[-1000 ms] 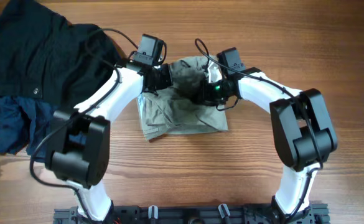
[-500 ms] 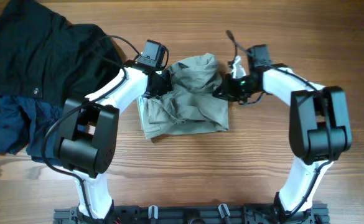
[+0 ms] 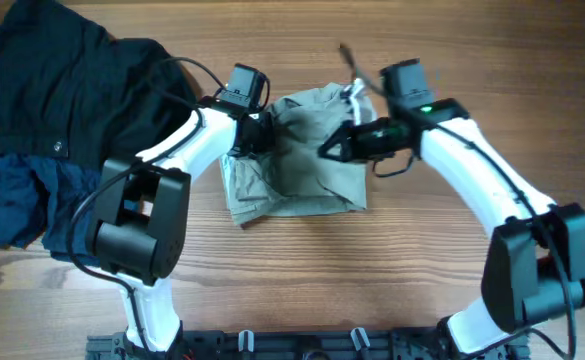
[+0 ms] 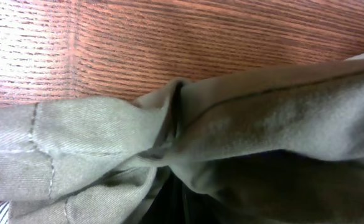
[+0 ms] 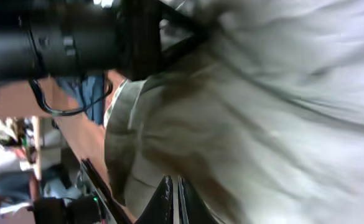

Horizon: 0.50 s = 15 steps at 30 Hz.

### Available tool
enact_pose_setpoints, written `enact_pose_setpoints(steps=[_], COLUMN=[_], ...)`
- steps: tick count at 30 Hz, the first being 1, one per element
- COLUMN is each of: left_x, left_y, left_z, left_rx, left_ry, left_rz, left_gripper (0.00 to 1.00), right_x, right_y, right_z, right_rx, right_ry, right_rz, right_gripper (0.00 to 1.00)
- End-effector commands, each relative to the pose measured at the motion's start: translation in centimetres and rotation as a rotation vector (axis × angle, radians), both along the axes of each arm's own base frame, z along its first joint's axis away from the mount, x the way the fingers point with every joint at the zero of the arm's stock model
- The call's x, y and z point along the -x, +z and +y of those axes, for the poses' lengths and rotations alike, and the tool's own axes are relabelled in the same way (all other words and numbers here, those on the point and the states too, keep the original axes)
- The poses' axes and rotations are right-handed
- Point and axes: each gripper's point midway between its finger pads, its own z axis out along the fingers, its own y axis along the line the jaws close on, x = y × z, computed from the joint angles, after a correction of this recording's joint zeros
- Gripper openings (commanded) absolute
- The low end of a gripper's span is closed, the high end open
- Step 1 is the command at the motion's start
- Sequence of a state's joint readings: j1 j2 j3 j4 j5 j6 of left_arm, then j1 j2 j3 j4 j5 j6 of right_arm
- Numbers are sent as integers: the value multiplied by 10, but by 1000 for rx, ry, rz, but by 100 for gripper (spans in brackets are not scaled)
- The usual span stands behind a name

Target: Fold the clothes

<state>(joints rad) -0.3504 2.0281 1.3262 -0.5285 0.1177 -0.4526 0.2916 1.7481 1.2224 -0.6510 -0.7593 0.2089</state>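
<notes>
**A:** Left gripper [image 3: 260,133]?

**B:** Clamped on a bunched fold at the ten-o'clock corner of the khaki garment [image 3: 297,178].

**A:** Right gripper [image 3: 330,152]?

**B:** Jaws drawn together above the cloth's middle, pointing nine o'clock. I can't tell whether it pinches fabric. The garment spreads toward six on the desk [image 3: 422,285].

right tool [image 3: 325,153] back middle, over khaki garment [image 3: 297,190]

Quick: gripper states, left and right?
Left gripper: closed on the olive garment.
Right gripper: closed; whether it pinches fabric cannot be told.
</notes>
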Motion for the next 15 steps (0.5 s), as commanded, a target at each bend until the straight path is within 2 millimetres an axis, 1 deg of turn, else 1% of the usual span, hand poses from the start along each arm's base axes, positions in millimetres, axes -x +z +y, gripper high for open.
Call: enact_pose_setpoints(steps=[1, 5, 7, 9, 11, 12, 14, 15], left_x=[3, 1, 0, 0, -1, -2, -3, -4], left_y=[-16, -15, -15, -15, -15, -15, -14, -14], left_z=[12, 18, 21, 21, 21, 21, 21, 21], left_rx=[18, 42, 44, 47, 48, 50, 52, 56], left_ry=[52, 68, 74, 83, 84, 85, 88, 99], left_rz=[56, 65, 65, 67, 63, 59, 56, 56], left_gripper=[4, 4, 4, 4, 4, 4, 4, 4], right_x=[6, 3, 9, 15, 26, 34, 48, 62], right_y=[-31, -62, -79, -90, -101, -109, -115, -118], right_z=[18, 23, 24, 20, 16, 12, 10, 10], right_rx=[55, 149, 175, 188, 200, 213, 215, 205], right_ry=[-47, -135, -166, -193, -217, -219, -203, -181], right_rz=[67, 98, 138, 167, 208, 233, 283, 329], right_gripper=[4, 4, 4, 4, 4, 4, 4, 4])
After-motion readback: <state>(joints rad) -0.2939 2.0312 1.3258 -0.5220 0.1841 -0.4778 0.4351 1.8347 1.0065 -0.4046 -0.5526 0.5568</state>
